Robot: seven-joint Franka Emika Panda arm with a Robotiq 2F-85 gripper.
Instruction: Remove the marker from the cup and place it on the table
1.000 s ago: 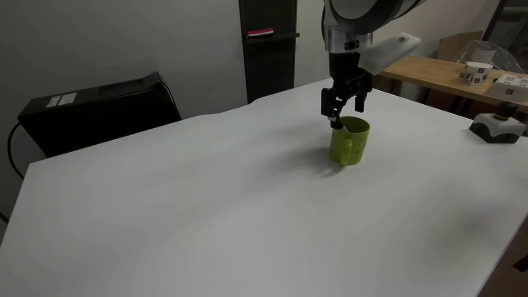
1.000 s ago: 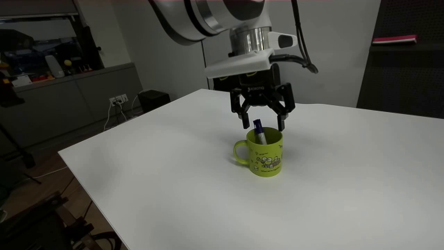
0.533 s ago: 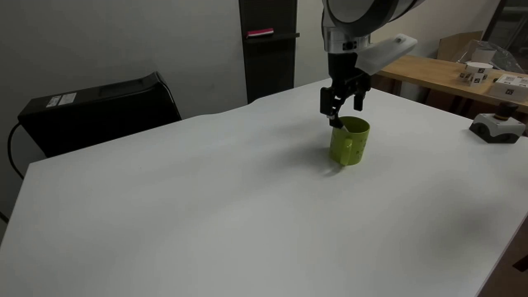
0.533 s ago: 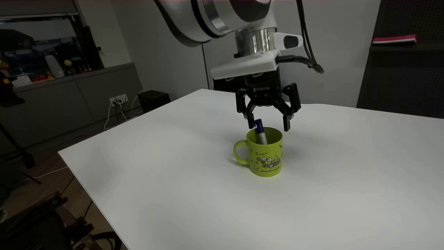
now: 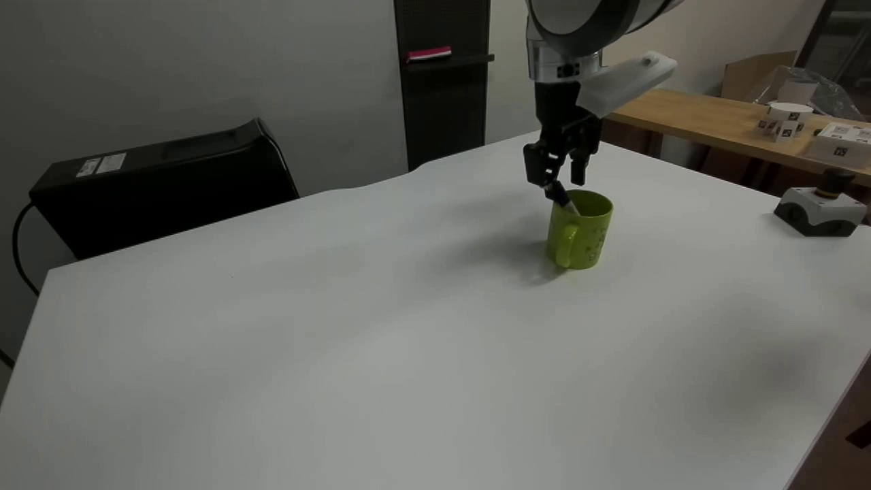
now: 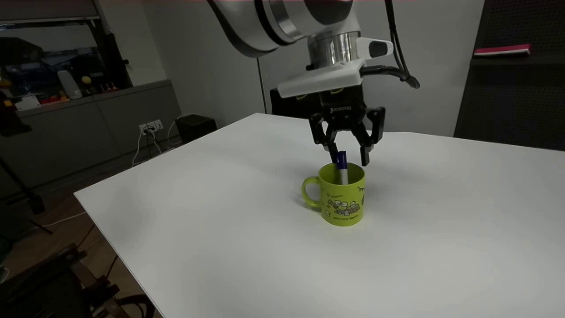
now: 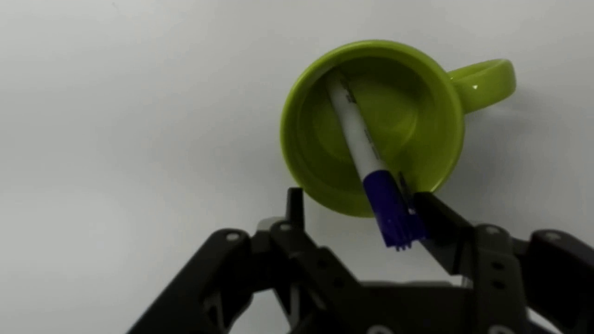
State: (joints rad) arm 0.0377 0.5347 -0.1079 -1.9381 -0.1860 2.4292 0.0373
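The marker (image 7: pixel 356 132) leaned in the cup (image 6: pixel 342 198), its cap (image 7: pixel 387 206) poking out within the pincer (image 6: pixel 349 161), which stood parted, grasping nothing; gripping, lifting out and laying on the desk (image 6: pixel 212 221) remained.

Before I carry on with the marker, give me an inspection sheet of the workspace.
Surface: white table, plain; the lime-green cup stands on it.
Job's things: marker leans inside the cup, its dark blue cap reaching past the rim.
Clutter: knobbed box at the table's edge.
Pincer: open, nothing gripped; one fingertip beside the cap, contact unclear.
Cables: dark cable looping beside the robot arm.
Surroundings: wooden bench with a tagged white box; black shelf unit.
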